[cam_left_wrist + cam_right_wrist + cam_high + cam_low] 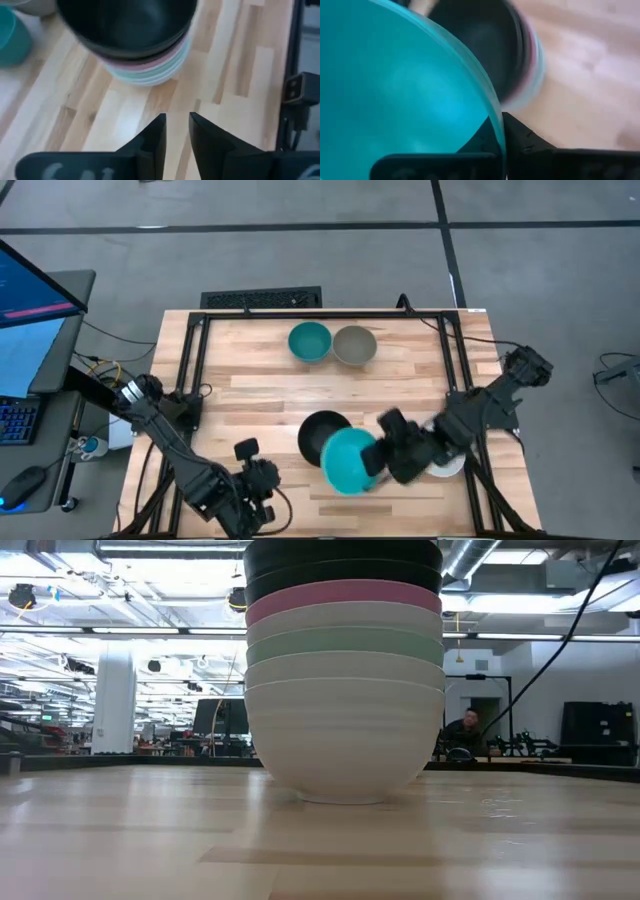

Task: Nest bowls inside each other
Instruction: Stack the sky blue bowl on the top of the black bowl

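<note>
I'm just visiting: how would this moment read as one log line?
right tool: shut on cyan bowl rim, beside stack | left tool: waiting near table's front edge

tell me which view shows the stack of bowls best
The low view: the stack stands side-on, each coloured rim layered. The high view shows only its black top; the left wrist view a tilted part; the right wrist view a blurred edge.

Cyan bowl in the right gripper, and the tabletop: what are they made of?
Cyan bowl: probably plastic; thin rim, smooth sheen, edge looks slightly translucent. Glazed ceramic can't be ruled out. The right gripper is shut on its rim.
Tabletop: wood, butcher-block style; jointed pale strips with visible grain, low-sheen finish.
</note>
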Motion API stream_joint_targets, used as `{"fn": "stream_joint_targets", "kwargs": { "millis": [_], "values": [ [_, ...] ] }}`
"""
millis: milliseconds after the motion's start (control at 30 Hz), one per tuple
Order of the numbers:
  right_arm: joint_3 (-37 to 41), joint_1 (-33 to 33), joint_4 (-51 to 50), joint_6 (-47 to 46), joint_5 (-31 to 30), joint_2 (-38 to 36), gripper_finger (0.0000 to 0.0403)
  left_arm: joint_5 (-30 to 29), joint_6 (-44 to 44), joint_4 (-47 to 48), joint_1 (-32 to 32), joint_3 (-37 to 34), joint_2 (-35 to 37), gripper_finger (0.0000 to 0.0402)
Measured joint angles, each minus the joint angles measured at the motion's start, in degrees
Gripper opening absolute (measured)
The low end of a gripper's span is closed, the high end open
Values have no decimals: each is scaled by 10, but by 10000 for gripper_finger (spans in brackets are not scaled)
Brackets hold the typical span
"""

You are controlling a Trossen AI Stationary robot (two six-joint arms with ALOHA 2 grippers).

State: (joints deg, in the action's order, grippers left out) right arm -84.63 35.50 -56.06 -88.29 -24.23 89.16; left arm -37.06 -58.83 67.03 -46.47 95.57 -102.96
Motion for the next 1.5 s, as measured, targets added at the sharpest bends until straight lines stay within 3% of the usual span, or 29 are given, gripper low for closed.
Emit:
{"fn": "stream_joint_targets", "kwargs": {
  "millis": [300, 400, 500, 667, 867, 1000, 1267, 1400, 1500],
  "values": [
    [-8, -131, 29, 147, 89, 1, 44, -99, -103, -75, -3, -171, 127, 58],
    [-8, -147, 28, 159, 106, 1, 49, -127, -106, -78, 23, -225, 207, 58],
    [-8, -151, 25, 168, 125, 1, 50, -114, -52, -98, 74, -278, 293, 58],
    [-7, -157, 22, 169, 155, 39, 54, 2, 134, -221, 219, -358, 419, 58],
    [-8, -177, 82, 164, 174, 78, 96, 239, 355, -321, 429, -398, 468, 58],
    [-8, -189, 106, 148, 151, 75, 140, 364, 501, -312, 532, -399, 441, 58],
    [-8, -202, 99, 96, 102, 67, 226, 509, 767, -313, 677, -366, 356, 58],
    [-8, -202, 100, 81, 105, 67, 253, 587, 831, -300, 738, -325, 297, 58],
    [-8, -202, 100, 81, 105, 63, 259, 595, 865, -285, 766, -282, 252, 51]
  ]
}}
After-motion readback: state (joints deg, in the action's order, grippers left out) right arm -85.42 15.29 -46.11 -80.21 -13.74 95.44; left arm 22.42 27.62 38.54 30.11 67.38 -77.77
